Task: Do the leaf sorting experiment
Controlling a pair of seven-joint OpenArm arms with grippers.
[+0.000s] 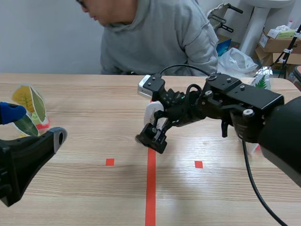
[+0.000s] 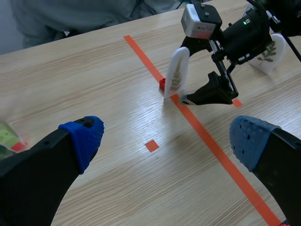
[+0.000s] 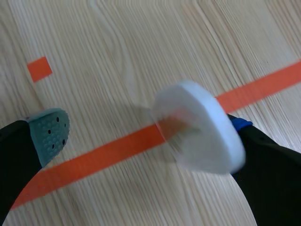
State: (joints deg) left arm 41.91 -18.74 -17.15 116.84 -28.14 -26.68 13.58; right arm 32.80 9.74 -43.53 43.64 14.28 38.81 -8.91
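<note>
A white card with a fern leaf [image 2: 176, 74] stands upright on a small red base on the orange centre line. In the scene view this card [image 1: 152, 114] is just behind my right gripper [image 1: 151, 137], which comes in from the right. Seen from the right wrist, the card [image 3: 200, 127] is blurred and partly hides my blue-padded finger [image 3: 241, 124]. The grey-green pad [image 3: 48, 134] is far from it, so the right gripper [image 3: 146, 136] is open. My left gripper [image 2: 167, 141] is open at the table's left, holding nothing.
Yellow and green leaf cards [image 1: 30, 106] stand at the far left by my left gripper [image 1: 32, 125]. Another white leaf card [image 1: 261, 81] stands at the back right. A person in a grey hoodie [image 1: 157, 35] sits across the table.
</note>
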